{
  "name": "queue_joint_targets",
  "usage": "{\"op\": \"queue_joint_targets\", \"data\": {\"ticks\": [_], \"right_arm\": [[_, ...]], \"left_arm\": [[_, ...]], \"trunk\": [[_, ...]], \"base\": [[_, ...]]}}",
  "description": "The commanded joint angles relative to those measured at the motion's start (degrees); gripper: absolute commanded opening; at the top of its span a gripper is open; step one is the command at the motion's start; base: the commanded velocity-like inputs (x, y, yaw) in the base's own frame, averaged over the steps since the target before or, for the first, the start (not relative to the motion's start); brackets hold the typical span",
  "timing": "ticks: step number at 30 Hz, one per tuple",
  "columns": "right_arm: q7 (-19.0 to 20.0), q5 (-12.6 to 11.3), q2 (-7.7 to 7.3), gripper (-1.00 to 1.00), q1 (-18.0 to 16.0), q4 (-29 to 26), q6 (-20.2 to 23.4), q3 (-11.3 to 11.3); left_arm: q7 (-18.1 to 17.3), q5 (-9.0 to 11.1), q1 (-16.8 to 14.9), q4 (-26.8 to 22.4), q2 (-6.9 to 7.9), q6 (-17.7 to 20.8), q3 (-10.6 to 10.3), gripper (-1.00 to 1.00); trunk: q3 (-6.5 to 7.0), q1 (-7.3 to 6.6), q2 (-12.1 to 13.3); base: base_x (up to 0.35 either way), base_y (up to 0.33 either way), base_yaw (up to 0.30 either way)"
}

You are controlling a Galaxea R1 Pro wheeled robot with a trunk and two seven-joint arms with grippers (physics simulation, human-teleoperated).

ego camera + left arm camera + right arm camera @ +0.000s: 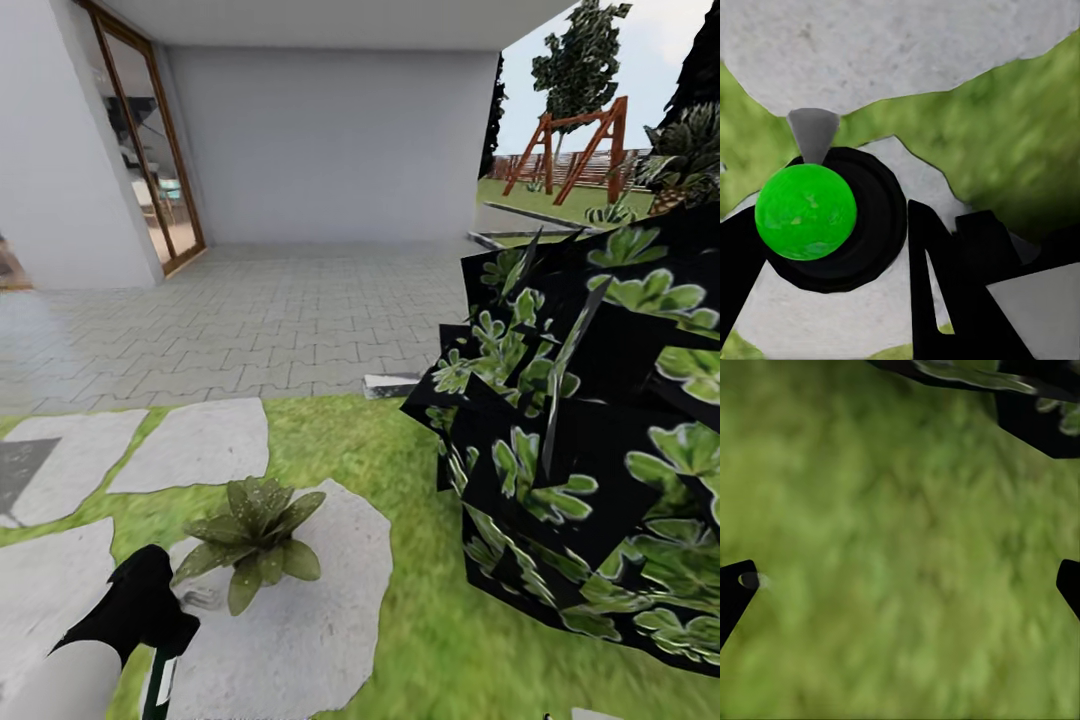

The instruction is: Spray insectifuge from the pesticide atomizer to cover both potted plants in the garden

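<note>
On the near stepping stone [330, 600], toward its left edge, one potted plant [255, 540] spreads its pointed green leaves. Just beside it, lower left, the left gripper [165, 650] grips the pesticide atomizer [160, 685], a dark slim bottle with a pale band; the left wrist view looks down on its green top [805, 212] between the closed-in fingers [945, 285]. Over plain lawn [900, 570], the right gripper [900, 585] stands wide apart, near the big dark-leaved shrub [590, 440].
</note>
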Motion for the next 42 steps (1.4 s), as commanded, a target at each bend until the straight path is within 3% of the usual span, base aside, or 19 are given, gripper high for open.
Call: {"op": "queue_joint_targets", "data": {"ticks": [1, 4, 8, 14, 17, 21, 27, 32, 42], "right_arm": [[-0.2, 0.6, 0.00, 1.00, 0.0, 0.1, -0.2, -0.4], [-0.2, 0.7, -0.06, 1.00, 0.0, 0.1, -0.1, -0.3], [-0.2, 0.8, -0.17, 1.00, 0.0, 0.2, -0.1, -0.3], [-0.2, 0.6, -0.16, 1.00, 0.0, 0.1, -0.2, -0.4], [-0.2, 0.6, -0.10, 1.00, 0.0, 0.1, -0.2, -0.4], [-0.2, 0.6, -0.09, 1.00, 0.0, 0.1, -0.2, -0.4], [-0.2, 0.6, -0.08, 1.00, 0.0, 0.1, -0.2, -0.4], [-0.2, 0.6, -0.08, 1.00, 0.0, 0.1, -0.2, -0.4], [-0.2, 0.6, -0.08, 1.00, 0.0, 0.1, -0.2, -0.4]], "left_arm": [[-0.1, -0.3, 0.1, 0.0, 0.13, -1.6, 0.3, -1.00], [2.0, -0.2, 0.3, 0.3, -0.59, -2.8, 0.4, -1.00], [8.7, 0.0, 0.3, 1.1, -4.64, -3.2, 0.7, -1.00], [10.3, 0.0, 0.3, 0.9, -7.19, -3.2, 0.8, -1.00], [10.3, -0.1, 0.3, 0.7, -7.16, -3.2, 0.8, -1.00], [10.8, -0.2, 0.4, 0.7, -6.80, -3.3, 2.7, -1.00], [18.7, 0.8, 0.4, 1.0, -7.27, -3.3, 3.3, -1.00], [19.4, 2.6, 0.4, 1.0, -7.73, -3.3, 3.2, -1.00], [19.5, 2.8, 0.4, 1.0, -7.80, -3.3, 3.3, -1.00]], "trunk": [[-0.05, -0.01, 0.0], [-0.05, -0.01, 0.0], [-0.05, -0.01, 0.0], [-0.05, -0.01, 0.0], [-0.05, -0.01, 0.0], [-0.05, -0.01, 0.0], [-0.05, -0.01, 0.0], [-0.05, -0.01, 0.0], [-0.05, -0.01, 0.0]], "base": [[0.000, -0.001, 0.058], [0.000, 0.000, 0.020], [0.000, 0.000, 0.003], [0.001, 0.000, 0.000], [0.060, 0.000, 0.011], [0.017, 0.000, 0.189], [0.001, 0.000, 0.268], [0.026, -0.047, 0.225], [0.065, -0.123, 0.013]]}}
